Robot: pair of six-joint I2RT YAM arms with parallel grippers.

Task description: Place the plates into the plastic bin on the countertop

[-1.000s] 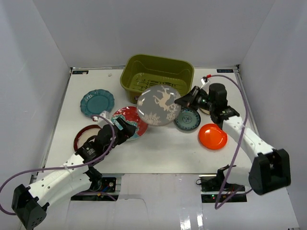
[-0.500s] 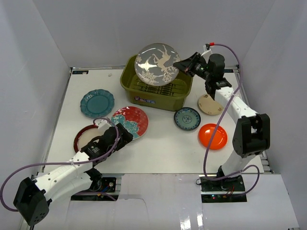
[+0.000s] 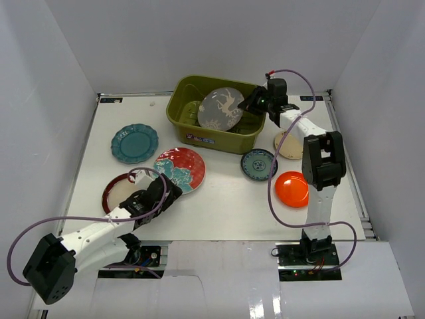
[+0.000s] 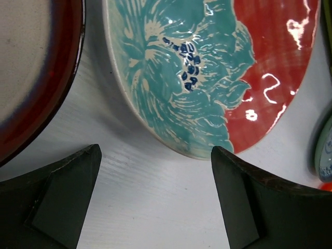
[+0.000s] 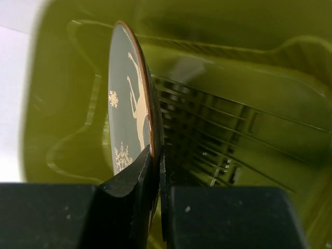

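Note:
My right gripper [image 3: 250, 103] is shut on the rim of the grey deer plate [image 3: 219, 108] and holds it tilted inside the olive-green plastic bin [image 3: 192, 127]. In the right wrist view the plate [image 5: 127, 98] stands edge-on between the jaws [image 5: 155, 155], above the bin's ribbed floor [image 5: 218, 150]. My left gripper [image 3: 169, 191] is open on the countertop, just below the red-and-teal floral plate [image 3: 180, 167], whose near edge [image 4: 207, 93] lies between the fingers. The dark-red-rimmed plate [image 3: 117, 189] is at its left [image 4: 31, 78].
The teal scalloped plate [image 3: 134, 143] lies at the left. The small teal patterned plate [image 3: 259, 164], orange plate [image 3: 293, 189] and beige plate [image 3: 289, 145] lie right of the bin. White walls enclose the table.
My right gripper carried the deer plate up over the bin and then lowered it inside. My left gripper drew back a little toward the near edge of the floral plate.

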